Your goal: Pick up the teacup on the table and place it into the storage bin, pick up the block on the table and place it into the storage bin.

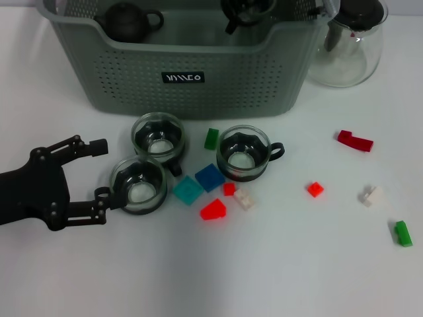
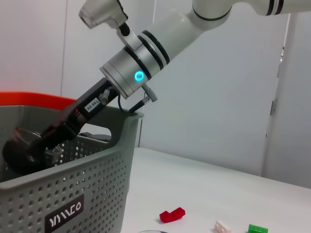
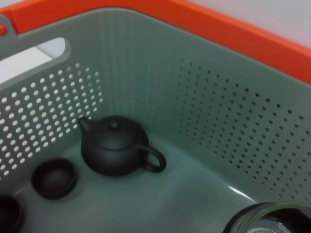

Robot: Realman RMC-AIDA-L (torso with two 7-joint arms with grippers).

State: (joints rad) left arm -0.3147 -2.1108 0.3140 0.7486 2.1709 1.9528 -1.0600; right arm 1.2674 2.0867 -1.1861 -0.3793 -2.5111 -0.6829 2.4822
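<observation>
On the counter [image 1: 277,264] we see our left tool [image 1: 99,173] spread wide, its two fingers just short of the nearest teacup [image 1: 139,185] and not clamped on it. Two more teacups, one [image 1: 158,136] just behind it and one [image 1: 242,154] off to its right, stand in front of the storage bin [image 1: 198,72]. Between them lie small blocks: a dark blue block [image 1: 209,177], a teal one [image 1: 188,190], a red one [image 1: 213,210] and a green one [image 1: 211,138]; others are scattered well apart to the right. Our right tool [image 1: 246,12] reaches down inside the bin; we cannot tell whether it is open or closed. A dark teapot [image 3: 116,145] and a small dark cup [image 3: 53,177] sit on the bin floor. A glass jug [image 1: 350,43] stands just beside the bin.
</observation>
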